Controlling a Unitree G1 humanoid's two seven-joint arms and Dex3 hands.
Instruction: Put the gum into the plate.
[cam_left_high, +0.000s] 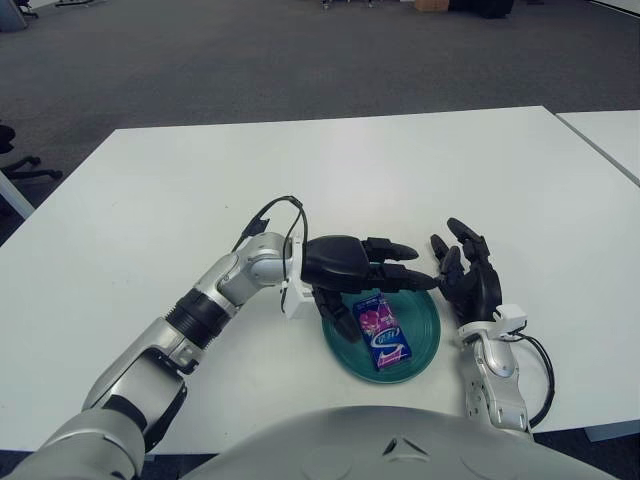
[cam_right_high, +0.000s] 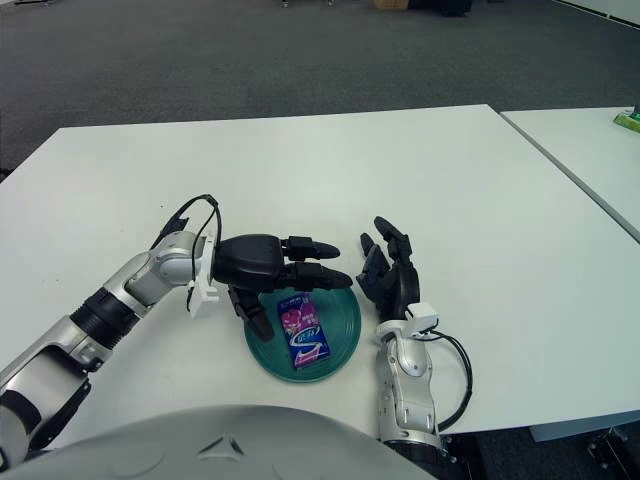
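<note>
Lying flat in plate (cam_left_high: 425, 345): gum (cam_left_high: 381, 332), left hand (cam_left_high: 345, 262) spread above.

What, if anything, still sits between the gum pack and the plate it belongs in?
Nothing visible does. The gum pack lies flat inside the green plate. The left robot hand shows over the plate's far-left rim, fingers spread and holding nothing. The right robot hand shows just right of the plate.
</note>
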